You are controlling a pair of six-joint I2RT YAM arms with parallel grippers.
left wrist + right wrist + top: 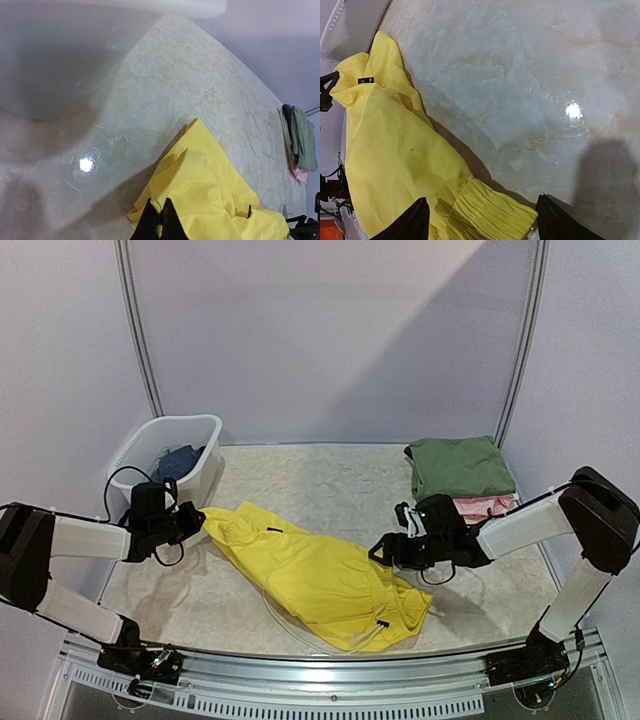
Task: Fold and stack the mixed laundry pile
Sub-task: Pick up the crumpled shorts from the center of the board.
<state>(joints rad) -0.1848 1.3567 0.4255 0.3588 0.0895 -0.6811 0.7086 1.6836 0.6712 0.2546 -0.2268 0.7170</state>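
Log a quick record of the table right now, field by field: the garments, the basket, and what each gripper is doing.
shorts: yellow shorts spread diagonally in the middle
left gripper: shut on one corner of the yellow shorts
right gripper: open, jaws either side of the shorts' gathered edge
folded stack: green garment on pink garment, far right
basket: white basket, far left, dark blue garment inside

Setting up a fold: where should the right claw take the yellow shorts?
Probably the yellow shorts' gathered waistband, from the right arm's side: its thick ribbed edge lies exposed between the open right claw; the left claw holds the far end.
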